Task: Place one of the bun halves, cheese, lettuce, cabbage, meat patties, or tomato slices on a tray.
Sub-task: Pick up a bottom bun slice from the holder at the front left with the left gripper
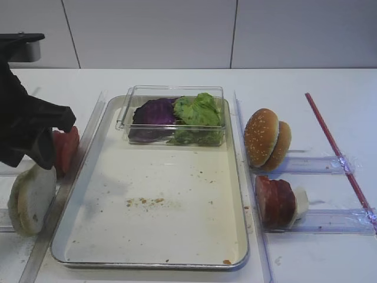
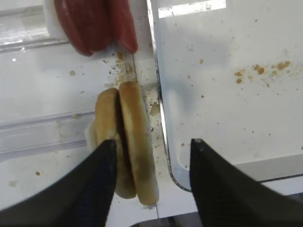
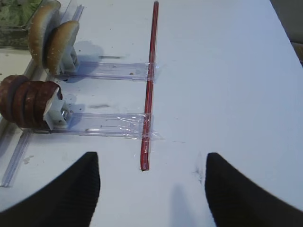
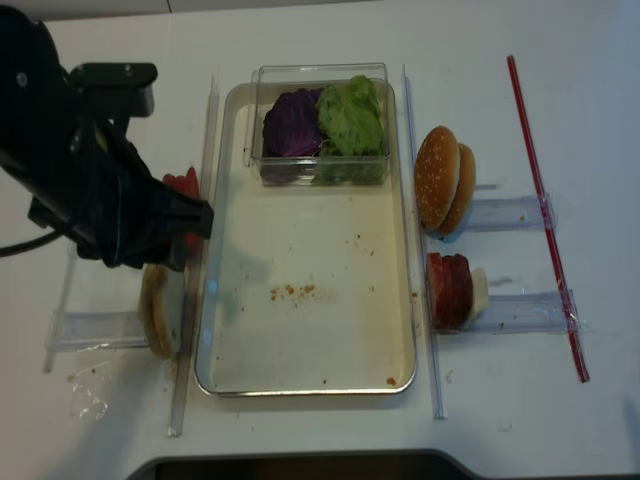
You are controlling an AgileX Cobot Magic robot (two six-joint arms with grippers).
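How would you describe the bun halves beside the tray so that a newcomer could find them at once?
Start at the silver tray and step off its left long side. There, near the front corner, two flat pale bun halves stand on edge in a clear rack, under the left gripper. Unlike the red tomato slices behind them, they are whitish with a tan rim.
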